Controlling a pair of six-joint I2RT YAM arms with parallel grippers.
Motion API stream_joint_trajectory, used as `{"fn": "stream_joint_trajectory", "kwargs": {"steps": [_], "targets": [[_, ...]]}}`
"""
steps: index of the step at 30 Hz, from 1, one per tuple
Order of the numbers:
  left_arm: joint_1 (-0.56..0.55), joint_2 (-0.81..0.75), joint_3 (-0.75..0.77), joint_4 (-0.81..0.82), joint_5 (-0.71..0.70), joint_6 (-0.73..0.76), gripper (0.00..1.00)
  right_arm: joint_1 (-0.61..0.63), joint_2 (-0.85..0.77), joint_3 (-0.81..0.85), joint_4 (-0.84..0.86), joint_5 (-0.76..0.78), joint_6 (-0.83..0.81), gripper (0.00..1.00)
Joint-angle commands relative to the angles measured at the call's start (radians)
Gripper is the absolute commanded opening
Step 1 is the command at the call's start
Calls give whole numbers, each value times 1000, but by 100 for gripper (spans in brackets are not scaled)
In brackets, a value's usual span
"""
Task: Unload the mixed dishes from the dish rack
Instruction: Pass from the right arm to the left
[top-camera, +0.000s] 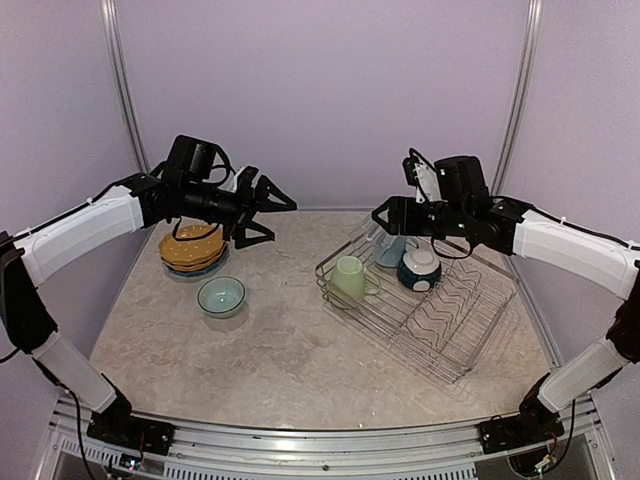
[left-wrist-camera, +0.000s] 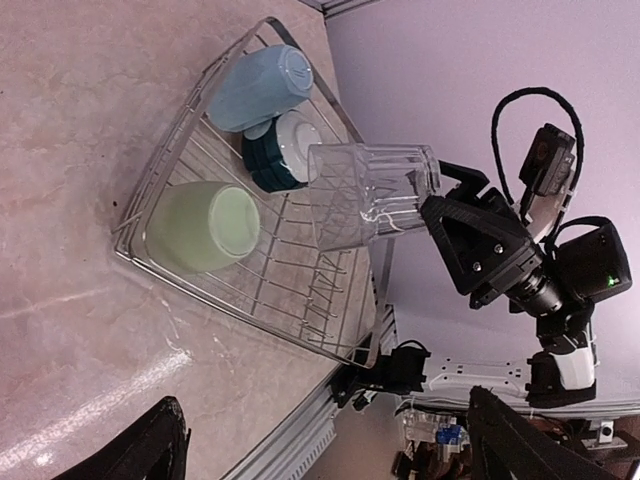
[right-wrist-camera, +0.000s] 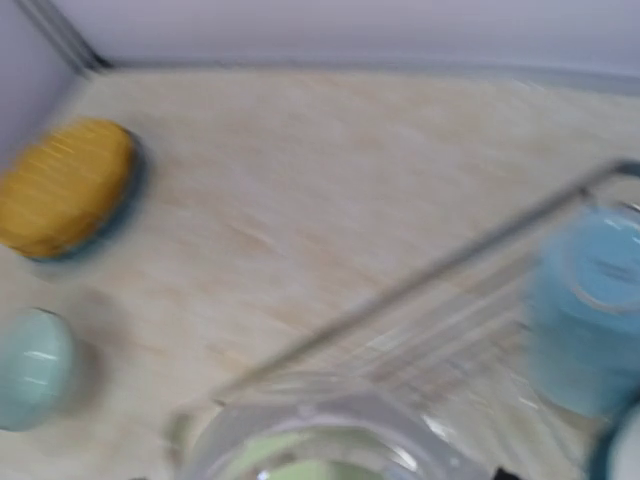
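So the marble-look table (top-camera: 290, 360) filled most of the overhead view. Next biggest was the dish rack (top-camera: 455, 325), sitting right of centre and turned at an angle.

The set of yellow plates (top-camera: 192, 246) was stacked at the left of the frame, outside the rack. It sat on the blue speckled plate (top-camera: 200, 271), which only showed as a rim peeking out underneath.

The left gripper (top-camera: 280, 222) hovered just up and right of that stack. Its fingers were spread wide with nothing between them. The right gripper (left-wrist-camera: 440, 197) hung over the rack's upper left end, clamped onto one end of the clear glass (left-wrist-camera: 365, 190).

The teal bowl (top-camera: 221, 296) sat on the table just below the plates, also out of the rack. The dark-blue white-lined bowl (top-camera: 420, 268) was in the rack near its upper corner. The light blue mug (top-camera: 392, 250) was right beside that bowl, partly hidden by the right gripper in the overhead shot. The pale green mug (top-camera: 349, 278) was in the rack's left corner, a bit apart from those two.

The glass was held sideways in the air, lifted off the wires and hanging above the bowl in the left wrist view. The right wrist view was pretty smeared, so I honestly couldn't tell whether the fingers had the glass by its rim or its base.
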Motion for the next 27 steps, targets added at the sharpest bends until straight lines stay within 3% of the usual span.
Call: {"fn": "stream_joint_trajectory", "kwargs": {"steps": [1, 7, 17, 21, 27], "targets": [[4, 40, -38, 264, 201, -159, 92, -9, -56, -35, 194, -182, 103, 13], [-13, 124, -75, 553, 314, -359, 92, -7, -44, -83, 403, -354, 237, 11], [-44, 221, -124, 921, 373, -603, 83, -5, 3, -122, 613, -441, 364, 10], [-47, 251, -152, 1090, 378, -703, 70, 3, 25, -140, 664, -464, 390, 10], [-48, 285, -175, 1222, 382, -789, 39, 12, 43, -158, 685, -466, 386, 10]]}}
